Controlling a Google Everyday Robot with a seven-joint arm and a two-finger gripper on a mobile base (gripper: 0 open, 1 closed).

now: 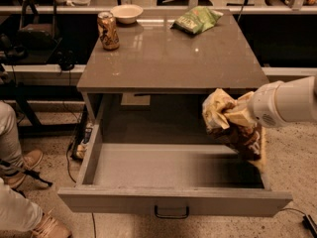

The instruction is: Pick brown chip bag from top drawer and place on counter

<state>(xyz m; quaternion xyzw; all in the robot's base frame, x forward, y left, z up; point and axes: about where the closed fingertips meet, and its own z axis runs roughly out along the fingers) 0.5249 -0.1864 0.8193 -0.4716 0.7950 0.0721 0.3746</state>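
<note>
The brown chip bag (232,133) hangs above the right end of the open top drawer (173,201), just under the counter's front edge. My gripper (241,116) comes in from the right on a white arm and is shut on the bag's upper part; the crumpled bag hides most of the fingers. The drawer's inside looks bare, and its front panel carries a small dark handle (171,213). The grey-brown counter (168,58) lies above the drawer.
On the counter stand a can (108,30) at the back left, a white bowl (127,13) behind it and a green chip bag (196,20) at the back right. A person's legs and shoes (17,209) are at the left. A pale shelf (44,9) runs behind.
</note>
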